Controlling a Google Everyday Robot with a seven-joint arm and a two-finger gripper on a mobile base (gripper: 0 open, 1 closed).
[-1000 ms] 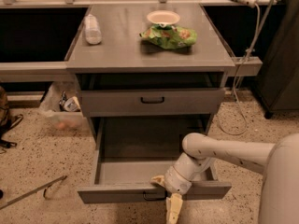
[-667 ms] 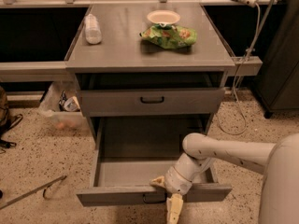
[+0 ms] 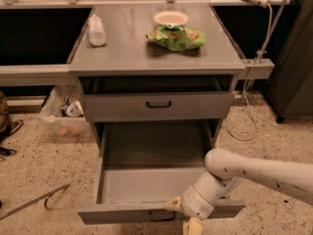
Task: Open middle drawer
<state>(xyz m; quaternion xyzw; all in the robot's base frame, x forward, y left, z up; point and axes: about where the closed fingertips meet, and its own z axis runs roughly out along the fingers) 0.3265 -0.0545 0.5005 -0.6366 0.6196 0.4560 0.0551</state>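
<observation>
Pulled far out of the grey cabinet, the middle drawer [image 3: 146,182] was found lowest in view, nearest the camera, with its grey floor and side walls exposed from above. Its small black loop handle [image 3: 161,216] was seen on the front panel. The tool [image 3: 184,214] was placed at that front panel, just right of the handle and against the top edge; it was open. The white arm [image 3: 254,173] was stretched in from the right.

Directly above, the upper drawer [image 3: 156,106] was seen with its front a little forward, a dark gap behind it and its own black handle [image 3: 159,104] at the centre.

On the desk [image 3: 127,48] one white bowl [image 3: 170,17] was set at the back, its contents not visible, with one green bag [image 3: 177,37] just in front of it. One white bottle [image 3: 96,30] was laid on its side at the left.

On the floor to the left one clear plastic bin [image 3: 61,116] was kept beside the cabinet, with small unidentifiable items inside.

Two drawer fronts and two handles were counted.
</observation>
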